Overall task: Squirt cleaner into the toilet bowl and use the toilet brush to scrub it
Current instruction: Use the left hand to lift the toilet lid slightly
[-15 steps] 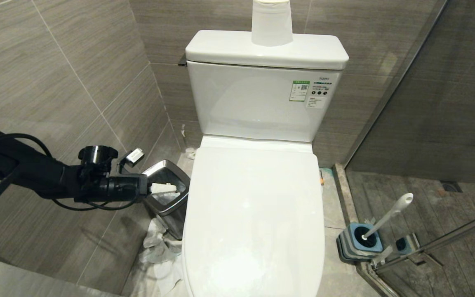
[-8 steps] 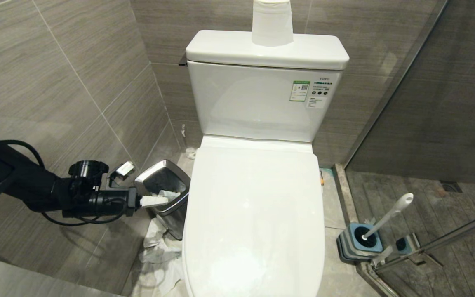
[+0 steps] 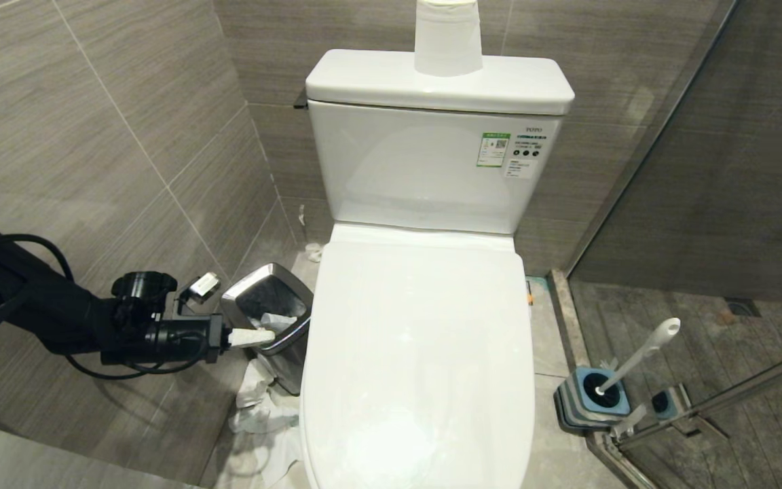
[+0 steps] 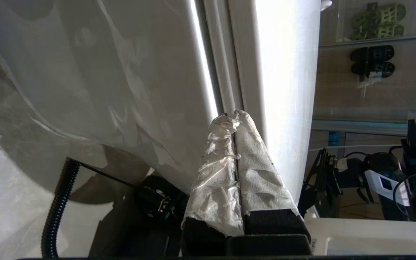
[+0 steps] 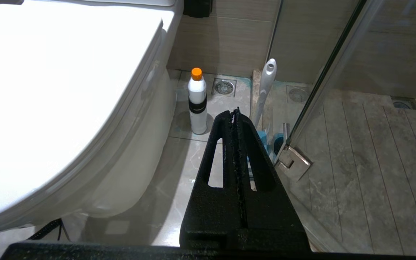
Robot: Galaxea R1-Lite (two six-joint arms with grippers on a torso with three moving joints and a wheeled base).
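White toilet bowl [image 3: 418,353]: lid down | toilet brush [image 3: 639,353]: upright in striped holder [image 3: 591,407] on floor, right of bowl | left end effector [image 3: 270,335]: paper-wrapped fingers together, beside steel bin [image 3: 262,295], seemingly at bowl's side | right end effector [image 5: 236,112]: fingers together, near orange-capped bottle [image 5: 197,103].
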